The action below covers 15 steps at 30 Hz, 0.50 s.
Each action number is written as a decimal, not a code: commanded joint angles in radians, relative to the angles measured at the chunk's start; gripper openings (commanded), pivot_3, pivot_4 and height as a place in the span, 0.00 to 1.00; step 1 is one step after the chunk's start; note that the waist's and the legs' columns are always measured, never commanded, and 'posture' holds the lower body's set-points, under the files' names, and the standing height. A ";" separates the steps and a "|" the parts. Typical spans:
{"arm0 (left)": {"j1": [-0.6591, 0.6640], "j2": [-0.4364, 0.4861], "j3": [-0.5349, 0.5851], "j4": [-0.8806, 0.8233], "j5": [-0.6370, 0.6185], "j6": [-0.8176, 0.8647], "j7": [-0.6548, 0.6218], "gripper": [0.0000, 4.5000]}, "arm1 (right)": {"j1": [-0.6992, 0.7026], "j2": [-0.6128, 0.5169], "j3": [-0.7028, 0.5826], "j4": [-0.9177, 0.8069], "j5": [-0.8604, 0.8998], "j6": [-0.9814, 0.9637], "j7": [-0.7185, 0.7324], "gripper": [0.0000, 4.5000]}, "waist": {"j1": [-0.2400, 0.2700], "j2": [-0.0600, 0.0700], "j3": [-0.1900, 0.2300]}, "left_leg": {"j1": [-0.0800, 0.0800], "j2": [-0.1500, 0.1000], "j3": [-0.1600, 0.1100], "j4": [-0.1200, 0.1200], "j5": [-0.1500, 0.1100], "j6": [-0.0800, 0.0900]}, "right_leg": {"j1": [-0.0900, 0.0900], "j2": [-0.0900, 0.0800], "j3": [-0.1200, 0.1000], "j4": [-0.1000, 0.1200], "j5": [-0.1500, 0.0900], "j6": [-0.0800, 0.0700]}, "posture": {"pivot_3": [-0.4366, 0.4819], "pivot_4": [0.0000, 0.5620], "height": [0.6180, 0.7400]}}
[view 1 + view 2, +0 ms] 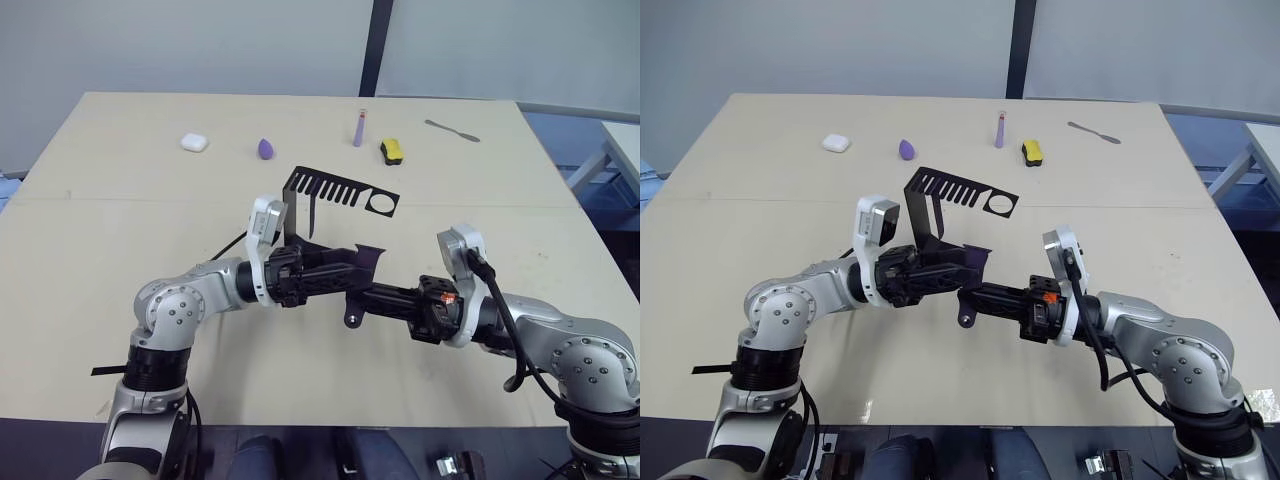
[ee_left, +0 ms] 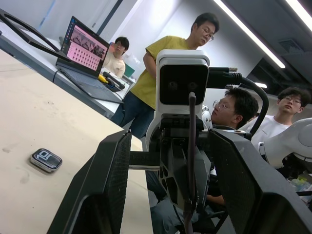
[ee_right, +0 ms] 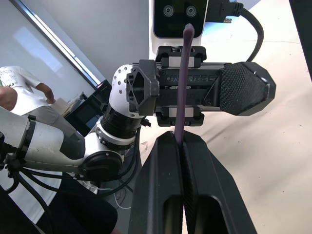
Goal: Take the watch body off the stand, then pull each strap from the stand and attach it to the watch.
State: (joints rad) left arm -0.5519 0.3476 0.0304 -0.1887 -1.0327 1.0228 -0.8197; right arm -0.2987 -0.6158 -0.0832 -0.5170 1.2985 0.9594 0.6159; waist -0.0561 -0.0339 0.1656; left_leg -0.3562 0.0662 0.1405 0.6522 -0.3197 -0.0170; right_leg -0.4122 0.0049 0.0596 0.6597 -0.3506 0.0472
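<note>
My right gripper (image 1: pixel 355 297) is shut on a dark purple strap (image 3: pixel 184 87), which rises from its fingertips (image 3: pixel 168 146); the strap's rounded end (image 1: pixel 352 318) hangs below the grippers. My left gripper (image 1: pixel 365 262) faces it, half open, its two fingers (image 2: pixel 109 180) on either side of the strap (image 2: pixel 191 146). The watch body (image 2: pixel 46 160) lies flat on the table, off the stand. The black stand (image 1: pixel 340 190) is just behind the grippers, and a thin dark strip (image 1: pixel 311 215) hangs below its comb arm.
Along the table's far side lie a white earbud case (image 1: pixel 194 142), a purple egg-shaped piece (image 1: pixel 265 149), an upright lilac tube (image 1: pixel 358 128), a yellow-and-black block (image 1: pixel 392 151) and a metal tool (image 1: pixel 452 130). Several people (image 2: pixel 161 63) and a laptop (image 2: pixel 85 46) are near the table.
</note>
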 commanded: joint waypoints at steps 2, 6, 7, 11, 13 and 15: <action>-0.019 -0.023 0.033 -0.017 -0.043 -0.009 0.012 0.60 | -0.003 0.003 -0.007 -0.031 0.007 -0.019 0.004 0.00 | 0.001 0.000 0.000 | 0.000 0.000 0.000 0.000 0.000 0.000 | 0.000 0.000 0.000 0.000 0.000 0.000 | 0.48 0.27 1.00; -0.013 -0.017 0.024 -0.025 -0.039 -0.006 0.010 0.60 | -0.005 0.007 -0.010 -0.030 0.012 -0.020 -0.002 0.00 | 0.000 0.000 0.000 | 0.000 0.000 0.000 0.000 0.000 0.000 | 0.000 0.000 0.000 0.000 0.000 0.000 | 0.48 0.27 1.00; -0.011 -0.015 0.021 -0.027 -0.038 -0.006 0.010 0.60 | -0.005 0.007 -0.010 -0.031 0.012 -0.020 -0.002 0.00 | 0.000 0.000 0.000 | 0.000 0.000 0.000 0.000 0.000 0.000 | 0.000 0.000 0.000 0.000 0.000 0.000 | 0.48 0.27 1.00; -0.009 -0.023 0.030 -0.023 -0.050 -0.007 0.020 0.60 | -0.001 0.007 -0.012 -0.033 0.014 -0.019 -0.003 0.00 | 0.000 0.000 0.000 | 0.000 0.000 0.000 0.000 0.000 0.000 | 0.000 0.000 0.000 0.000 0.000 0.000 | 0.48 0.27 1.00; -0.008 -0.024 0.033 -0.021 -0.053 -0.008 0.021 0.54 | 0.000 0.006 -0.012 -0.032 0.013 -0.019 -0.002 0.00 | 0.000 0.000 0.000 | 0.000 0.000 0.000 0.000 0.000 0.000 | 0.000 0.000 0.000 0.000 0.000 0.000 | 0.48 0.27 1.00; -0.007 -0.023 0.034 -0.022 -0.054 -0.008 0.021 0.41 | 0.000 0.006 -0.012 -0.032 0.012 -0.019 -0.001 0.00 | 0.000 0.000 0.000 | 0.000 0.000 0.000 0.000 0.000 0.000 | 0.000 0.000 0.000 0.000 0.000 0.000 | 0.48 0.27 1.00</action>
State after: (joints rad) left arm -0.5577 0.3271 0.0447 -0.1847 -1.0593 1.0235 -0.7995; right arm -0.2987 -0.6112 -0.0832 -0.5169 1.2982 0.9591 0.6158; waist -0.0563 -0.0339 0.1656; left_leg -0.3562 0.0663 0.1405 0.6521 -0.3197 -0.0170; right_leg -0.4122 0.0050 0.0596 0.6596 -0.3506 0.0472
